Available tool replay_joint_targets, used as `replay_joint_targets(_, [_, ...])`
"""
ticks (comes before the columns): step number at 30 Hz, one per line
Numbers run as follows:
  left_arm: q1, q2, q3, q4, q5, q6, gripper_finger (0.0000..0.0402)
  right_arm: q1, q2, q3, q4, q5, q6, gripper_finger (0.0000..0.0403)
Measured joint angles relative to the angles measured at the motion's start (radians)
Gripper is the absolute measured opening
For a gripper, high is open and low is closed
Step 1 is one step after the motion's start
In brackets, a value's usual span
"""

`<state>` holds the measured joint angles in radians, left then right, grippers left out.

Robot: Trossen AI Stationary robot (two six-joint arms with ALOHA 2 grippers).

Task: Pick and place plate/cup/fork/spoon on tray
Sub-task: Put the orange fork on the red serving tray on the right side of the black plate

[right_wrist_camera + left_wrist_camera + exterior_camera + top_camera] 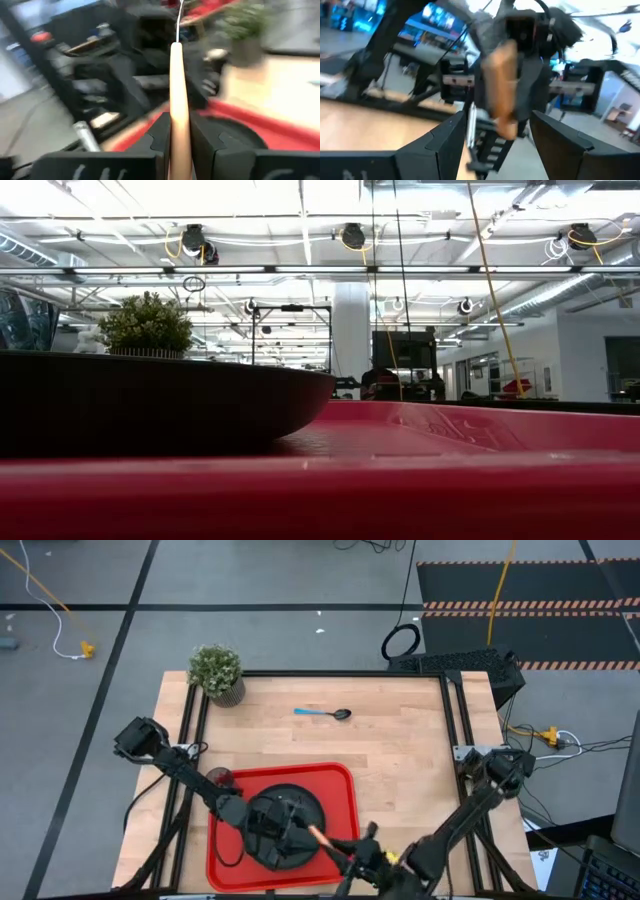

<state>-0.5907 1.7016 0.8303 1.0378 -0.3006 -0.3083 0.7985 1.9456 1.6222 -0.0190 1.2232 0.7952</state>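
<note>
The black plate (262, 812) lies on the red tray (340, 785) near the table's near edge; it also shows in the low view (150, 405). My left gripper (287, 832) is open above the plate. My right gripper (347, 853) is shut on the fork's orange handle (321, 837) over the tray's right part. In the left wrist view the fork (499, 85) stands in front of my open left fingers (451, 142). The dark cup (220, 778) stands at the tray's far left corner. The blue-handled spoon (324, 713) lies on the bare table, farther back. My right gripper pinches the fork's orange handle (179, 107) between its two fingers. The handle runs forward out of the fingers, along them, and the thin metal neck (179, 20) points away toward the plate and my left gripper. The fork is held above the tray, slanting from the table's near right.
A potted green plant (217, 673) stands at the table's far left corner and shows in the low view (148, 325). Black frame rails run along the table's left, right and far edges. Bare wood lies between the tray and the spoon.
</note>
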Motion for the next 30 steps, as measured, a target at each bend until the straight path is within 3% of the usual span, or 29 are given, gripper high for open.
replay_joint_targets(4, [0.008, 0.000, 0.000, 0.096, 0.069, 0.042, 0.0223, -0.014, -0.048, 0.001, 0.318, -0.049, -0.444, 0.0035])
replay_joint_targets(8, [0.000, 0.000, 0.000, 0.208, 0.158, 0.098, 0.0223, -0.012, -0.053, 0.002, 0.472, -0.067, -0.680, 0.0035])
replay_joint_targets(16, [-0.010, 0.000, -0.002, 0.347, 0.162, 0.203, 0.0223, -0.044, 0.037, 0.000, 0.581, -0.108, -0.690, 0.0035])
replay_joint_targets(23, [-0.010, 0.000, -0.002, 0.326, 0.162, 0.210, 0.0221, -0.046, 0.052, 0.000, 0.601, -0.099, -0.704, 0.0036])
replay_joint_targets(30, [-0.010, 0.000, -0.002, 0.314, 0.162, 0.233, 0.0147, -0.050, 0.052, 0.000, 0.677, -0.100, -0.786, 0.0036])
